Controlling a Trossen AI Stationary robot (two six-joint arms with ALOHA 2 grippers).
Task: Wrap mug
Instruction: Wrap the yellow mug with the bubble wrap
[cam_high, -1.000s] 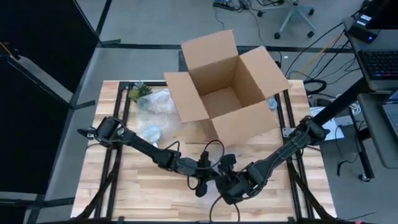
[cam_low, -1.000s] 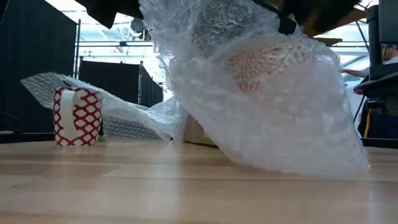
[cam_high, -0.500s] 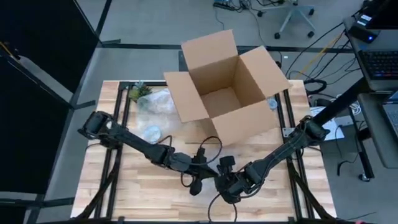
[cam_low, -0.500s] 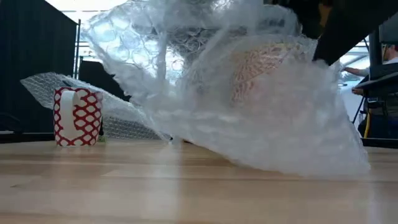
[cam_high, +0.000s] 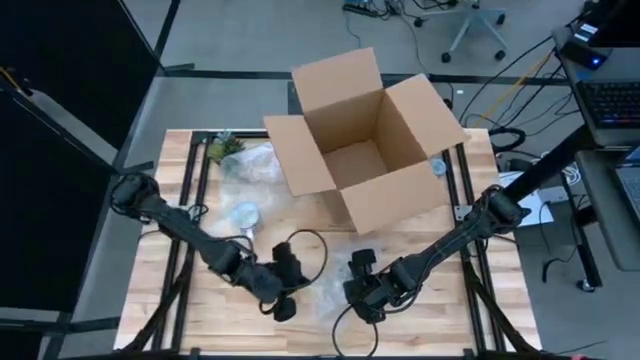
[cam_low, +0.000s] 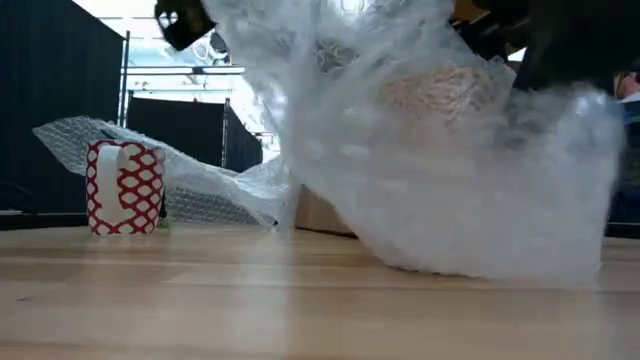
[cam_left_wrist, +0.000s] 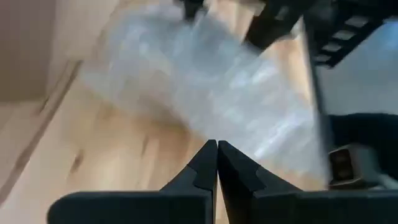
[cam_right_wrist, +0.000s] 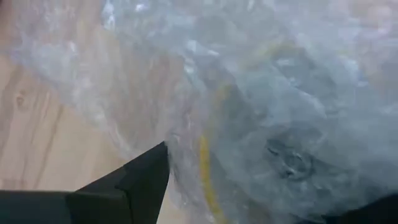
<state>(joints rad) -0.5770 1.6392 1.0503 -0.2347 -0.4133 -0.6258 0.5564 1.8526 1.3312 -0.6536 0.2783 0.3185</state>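
A patterned mug (cam_low: 440, 95) sits inside a big sheet of clear bubble wrap (cam_low: 450, 190), raised above the table near its front edge. The sheet's lower folds lie on the wood. My right gripper (cam_high: 362, 296) is closed around the wrapped mug from the right. My left gripper (cam_high: 281, 300) is to the left of the bundle, its fingers (cam_left_wrist: 217, 152) shut at the sheet's left edge. A second, red-and-white mug (cam_low: 123, 187) stands bare on its base at the left. My left gripper is shut at the sheet's left edge (cam_left_wrist: 239, 127), coming from the table's left. The picture is blurred, but the shut fingers are empty. The wrap lies beyond the fingertips. My right gripper has the wrapped mug (cam_right_wrist: 261, 143) between its spread fingers (cam_right_wrist: 140, 177), with the wrap lying between fingers and mug. It comes from the table's right. The mug is clear of the table, and the wrap hangs below it onto the wood.
An open cardboard box (cam_high: 360, 140) stands at the back middle. A loose heap of bubble wrap (cam_high: 250, 165) lies left of it, behind the red-and-white mug (cam_high: 244, 214). A small green thing (cam_high: 226, 146) sits at the back left corner.
My left gripper has moved toward the table's left edge, away from my right gripper. The wrap was flung out wide to the left over the mug and now lies closer around it. My right gripper has shifted a little to the left with the mug.
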